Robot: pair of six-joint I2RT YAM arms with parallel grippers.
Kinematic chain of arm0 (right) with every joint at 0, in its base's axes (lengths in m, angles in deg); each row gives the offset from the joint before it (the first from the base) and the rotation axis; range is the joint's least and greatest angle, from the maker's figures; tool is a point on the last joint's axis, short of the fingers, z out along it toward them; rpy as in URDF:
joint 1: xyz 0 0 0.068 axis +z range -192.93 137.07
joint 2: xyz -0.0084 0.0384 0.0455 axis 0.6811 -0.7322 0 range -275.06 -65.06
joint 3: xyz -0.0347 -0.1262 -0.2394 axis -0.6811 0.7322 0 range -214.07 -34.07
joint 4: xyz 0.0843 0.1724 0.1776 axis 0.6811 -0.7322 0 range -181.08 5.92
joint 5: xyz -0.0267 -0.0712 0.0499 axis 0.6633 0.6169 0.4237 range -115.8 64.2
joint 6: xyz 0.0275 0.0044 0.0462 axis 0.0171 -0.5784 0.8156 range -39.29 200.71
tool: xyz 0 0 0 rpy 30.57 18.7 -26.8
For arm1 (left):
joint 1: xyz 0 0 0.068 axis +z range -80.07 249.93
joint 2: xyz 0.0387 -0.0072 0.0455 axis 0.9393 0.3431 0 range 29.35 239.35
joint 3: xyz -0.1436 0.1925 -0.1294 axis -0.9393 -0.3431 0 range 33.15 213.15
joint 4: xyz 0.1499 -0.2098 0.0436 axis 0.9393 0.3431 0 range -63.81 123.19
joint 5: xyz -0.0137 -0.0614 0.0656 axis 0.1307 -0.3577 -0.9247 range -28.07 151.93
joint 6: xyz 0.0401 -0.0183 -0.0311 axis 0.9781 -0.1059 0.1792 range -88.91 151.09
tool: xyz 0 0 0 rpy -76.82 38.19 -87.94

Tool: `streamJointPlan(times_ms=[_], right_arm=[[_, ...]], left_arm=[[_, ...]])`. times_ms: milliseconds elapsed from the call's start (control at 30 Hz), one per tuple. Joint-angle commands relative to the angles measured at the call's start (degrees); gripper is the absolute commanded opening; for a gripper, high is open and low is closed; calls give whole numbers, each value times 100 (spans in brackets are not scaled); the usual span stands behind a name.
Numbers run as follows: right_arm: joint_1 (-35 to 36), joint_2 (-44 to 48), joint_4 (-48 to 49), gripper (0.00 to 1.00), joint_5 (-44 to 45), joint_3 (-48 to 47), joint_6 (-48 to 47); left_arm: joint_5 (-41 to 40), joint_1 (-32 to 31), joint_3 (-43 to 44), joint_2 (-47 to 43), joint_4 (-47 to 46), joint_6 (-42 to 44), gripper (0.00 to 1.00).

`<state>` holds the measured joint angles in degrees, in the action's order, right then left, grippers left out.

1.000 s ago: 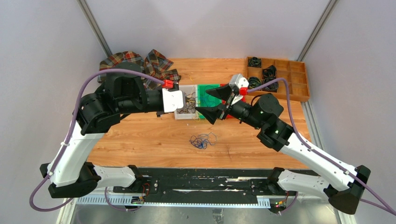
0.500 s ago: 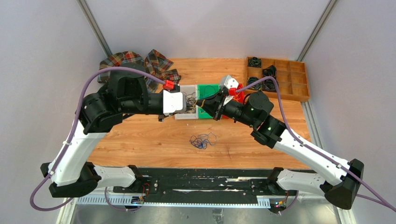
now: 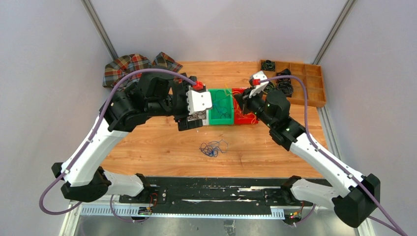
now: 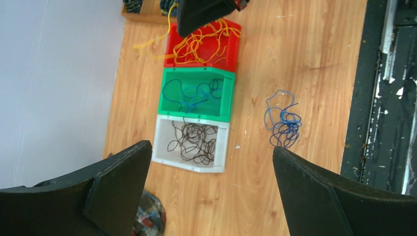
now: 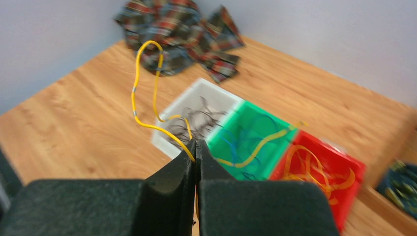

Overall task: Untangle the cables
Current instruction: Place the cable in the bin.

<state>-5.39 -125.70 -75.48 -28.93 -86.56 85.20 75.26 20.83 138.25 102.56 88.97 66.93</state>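
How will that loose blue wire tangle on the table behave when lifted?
Probably floppy: the thin blue wire tangle lies in loose, irregular loops on the wooden table. Likely very light, being so thin. Gripped by one strand, it may trail.

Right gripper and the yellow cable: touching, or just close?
Touching. The right wrist view shows the right gripper shut, with the yellow cable pinched between its fingertips and looping up from them.
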Motion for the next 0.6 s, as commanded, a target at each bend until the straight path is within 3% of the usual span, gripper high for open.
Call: streamJointPlan(times_ms=[0,233,567], right_arm=[[-677,-309,-288,1,254,89,321],[-1304,-1111,-236,1,170,-14,791],[-1514,-2348,35,1,455,-216,1207]], left_arm=[[-462,52,128,-113,23,4,98],[-123,659,26,-90,76,-358,98],[-92,780,-85,-250,76,-357,98]])
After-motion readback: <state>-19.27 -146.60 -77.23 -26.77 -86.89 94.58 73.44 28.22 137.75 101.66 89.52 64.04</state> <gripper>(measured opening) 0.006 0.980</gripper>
